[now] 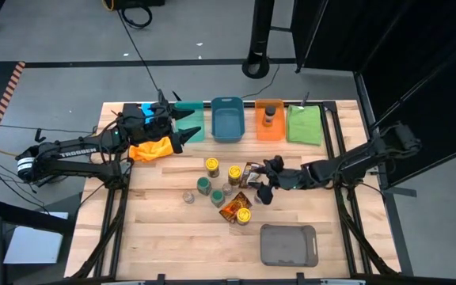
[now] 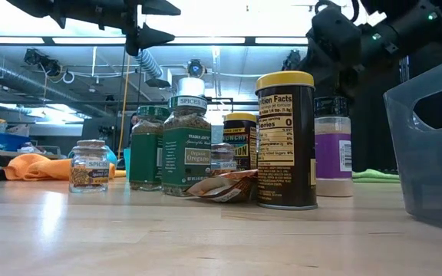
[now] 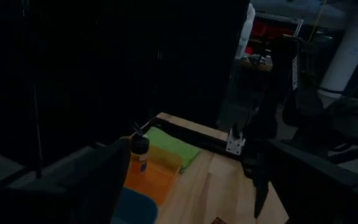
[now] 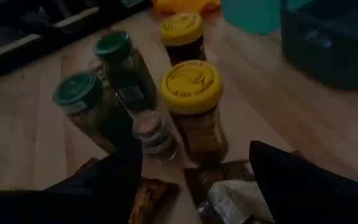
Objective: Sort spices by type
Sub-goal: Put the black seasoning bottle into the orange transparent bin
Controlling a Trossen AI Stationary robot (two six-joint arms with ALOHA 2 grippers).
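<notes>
The spices stand in a cluster at mid-table: yellow-lidded jars (image 1: 211, 165) (image 1: 234, 173) (image 1: 244, 215), green-lidded jars (image 1: 203, 185) (image 1: 218, 199), small grey-lidded jars (image 1: 188, 197), and foil packets (image 1: 232, 207) lying flat among them. One dark-lidded jar (image 1: 268, 115) stands inside the orange bin (image 1: 269, 131). My right gripper (image 1: 261, 190) is open just right of the cluster, above a purple-labelled jar (image 2: 333, 153). Its wrist view looks onto a yellow-lidded jar (image 4: 191, 87) and packets (image 4: 148, 196). My left gripper (image 1: 196, 124) hangs open, raised over the teal bin (image 1: 190, 131).
Along the far edge sit teal, blue (image 1: 228, 119) and orange bins and a green (image 1: 304, 124) cloth. An orange cloth (image 1: 150, 149) lies under the left arm. A deep grey bin (image 1: 288, 244) rests near the front edge. Bare wood shows at the near left.
</notes>
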